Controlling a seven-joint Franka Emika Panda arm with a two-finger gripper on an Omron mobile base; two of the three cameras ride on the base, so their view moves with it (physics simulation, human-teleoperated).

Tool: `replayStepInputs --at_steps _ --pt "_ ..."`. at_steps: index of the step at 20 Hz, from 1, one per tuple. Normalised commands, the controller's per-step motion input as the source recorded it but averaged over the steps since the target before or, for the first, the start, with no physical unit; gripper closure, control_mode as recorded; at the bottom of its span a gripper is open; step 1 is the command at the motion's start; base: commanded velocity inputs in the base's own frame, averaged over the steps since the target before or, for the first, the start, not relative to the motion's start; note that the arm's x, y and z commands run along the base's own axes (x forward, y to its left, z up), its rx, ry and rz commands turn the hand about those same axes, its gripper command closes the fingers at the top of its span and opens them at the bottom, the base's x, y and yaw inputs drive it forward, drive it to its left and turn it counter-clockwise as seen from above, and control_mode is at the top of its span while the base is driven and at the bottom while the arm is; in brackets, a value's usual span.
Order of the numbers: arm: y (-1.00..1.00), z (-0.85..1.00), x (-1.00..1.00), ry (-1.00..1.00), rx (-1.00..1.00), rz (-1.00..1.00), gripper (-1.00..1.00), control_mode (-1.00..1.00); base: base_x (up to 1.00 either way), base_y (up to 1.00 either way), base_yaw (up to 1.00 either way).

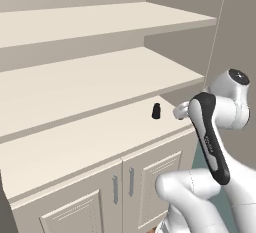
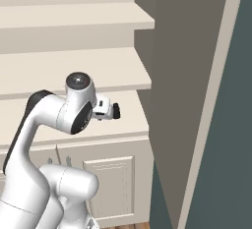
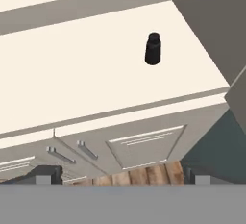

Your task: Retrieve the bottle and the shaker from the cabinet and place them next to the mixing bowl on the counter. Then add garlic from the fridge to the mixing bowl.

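The shaker point(image 3: 153, 48) stands upright in the upper right of the frame on the cabinet's point(image 3: 96, 81) pale flat shelf, near its right end. Below, panelled doors with grey handles point(image 3: 87, 150) slant across the lower left. The hand's point(image 3: 123, 177) two fingertips point(image 3: 44, 176) stand wide apart at the bottom, above wooden floor point(image 3: 144, 174).

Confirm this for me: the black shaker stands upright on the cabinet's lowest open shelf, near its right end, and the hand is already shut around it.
Not quite. The hand is open and apart from the shaker, as the hand view shows. The rest holds: the shaker stands upright on the lowest open shelf of the cabinet, near its right end.
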Motion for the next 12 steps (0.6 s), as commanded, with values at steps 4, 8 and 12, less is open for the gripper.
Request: replayStepInputs --at_steps 4,8,12 --pt "0.0 -0.11 0.02 -0.36 0.01 0.0 -1.0 -1.0 0.0 0.0 0.0" --pt "0.0 -0.19 0.1 -0.34 0.02 0.0 -1.0 -1.0 0.0 0.0 0.0" --pt "0.0 -0.12 0.21 -0.31 0.06 0.0 -1.0 -1.0 0.0 0.0 0.0"
